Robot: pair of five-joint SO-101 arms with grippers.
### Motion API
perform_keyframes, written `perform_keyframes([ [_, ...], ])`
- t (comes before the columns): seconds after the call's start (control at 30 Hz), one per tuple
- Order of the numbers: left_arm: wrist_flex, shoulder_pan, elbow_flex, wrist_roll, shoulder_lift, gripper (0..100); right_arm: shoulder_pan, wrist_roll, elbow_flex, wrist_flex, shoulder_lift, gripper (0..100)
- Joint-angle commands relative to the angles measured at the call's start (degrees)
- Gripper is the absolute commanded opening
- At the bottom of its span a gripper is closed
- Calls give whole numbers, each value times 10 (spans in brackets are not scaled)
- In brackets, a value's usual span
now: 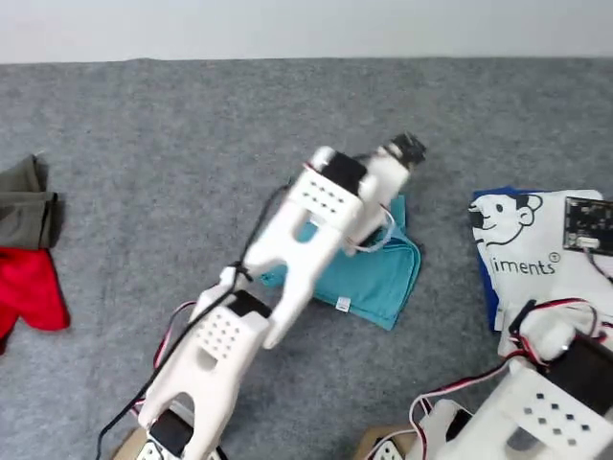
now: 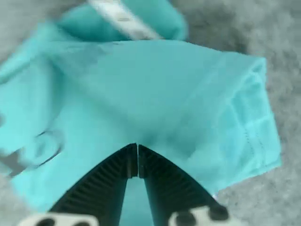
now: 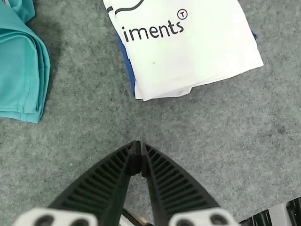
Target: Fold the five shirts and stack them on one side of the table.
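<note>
Jaws closed, left gripper [image 2: 137, 154] over teal shirt [image 2: 160, 89], right gripper [image 3: 141, 151] over grey mat [image 3: 216, 132]

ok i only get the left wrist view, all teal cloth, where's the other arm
Observer: The right gripper is shut with nothing in it, over bare carpet beside the white shirt.
Operator: anything under that white one
Observer: Yes, a blue shirt; its edge shows beneath.
Operator: and the other side of the table
Observer: A red shirt and a dark shirt lie there at the edge, looking crumpled.
</note>
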State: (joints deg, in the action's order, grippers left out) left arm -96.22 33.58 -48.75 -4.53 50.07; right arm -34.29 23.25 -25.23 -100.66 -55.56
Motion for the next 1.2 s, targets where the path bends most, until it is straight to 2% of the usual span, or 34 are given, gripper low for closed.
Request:
perform_keyframes([
  [0.0, 50, 16, -10, -9, 11, 6, -3, 6, 4, -21, -6, 11],
  [0.27, 153, -28, -174, -8, 53, 6, -3, 7, 4, -21, -6, 11],
  [0.4, 202, -66, -207, -11, 103, 6, -3, 7, 4, -21, -6, 11],
  [0.5, 176, -104, -226, -11, 128, 6, -3, 7, 4, -22, -6, 11],
  [0.7, 11, -142, -301, -13, 135, 6, -3, 7, 4, -22, -6, 11],
  [0.77, -17, -144, -312, -30, 136, 6, -3, 6, 4, -21, -6, 11],
  [0.83, -15, -145, -297, -48, 137, 6, -3, 6, 4, -21, -6, 11],
  [1.0, 50, -163, -247, -57, 168, 6, -3, 6, 4, -22, -6, 11],
  [1.17, 53, -199, -277, -55, 191, 6, -3, 6, 4, -22, -6, 11],
])
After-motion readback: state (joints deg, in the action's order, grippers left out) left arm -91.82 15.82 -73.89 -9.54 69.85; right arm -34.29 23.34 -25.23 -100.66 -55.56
